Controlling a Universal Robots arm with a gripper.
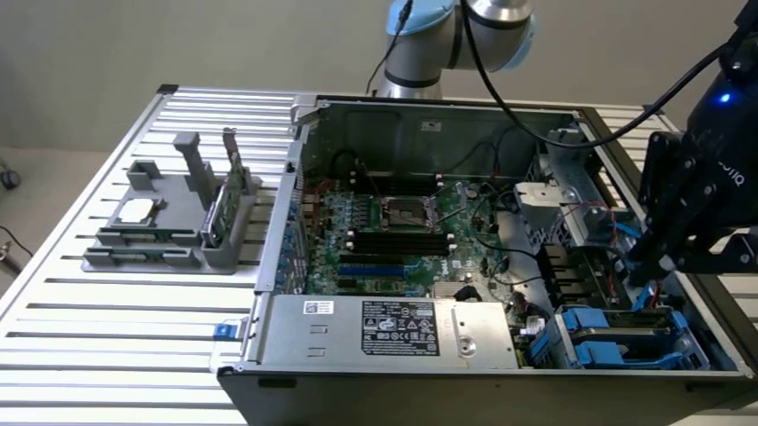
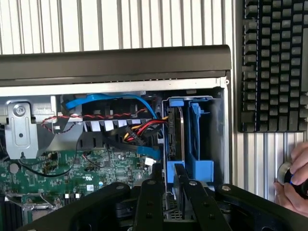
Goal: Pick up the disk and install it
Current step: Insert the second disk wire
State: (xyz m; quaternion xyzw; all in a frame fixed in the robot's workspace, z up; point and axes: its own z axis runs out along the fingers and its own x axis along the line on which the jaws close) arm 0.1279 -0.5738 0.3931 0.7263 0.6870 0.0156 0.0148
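My gripper [image 2: 172,202] is part open above the disk [image 2: 175,137], which stands on edge in its blue carrier inside the drive bay [image 1: 616,337], at four o'clock of the case in the exterior view. I judge a slight tilt could jam the carrier against the bay wall [image 2: 219,130] or the neighbouring blue carrier [image 2: 199,144]. The red and blue cables [image 2: 134,126] crowd one side, so there is free room only straight upward.

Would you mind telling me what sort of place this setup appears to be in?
Probably a robotics lab or test bench: an open desktop computer case with its green motherboard exposed lies on a ribbed aluminium table, beside a grey parts fixture and a black keyboard.
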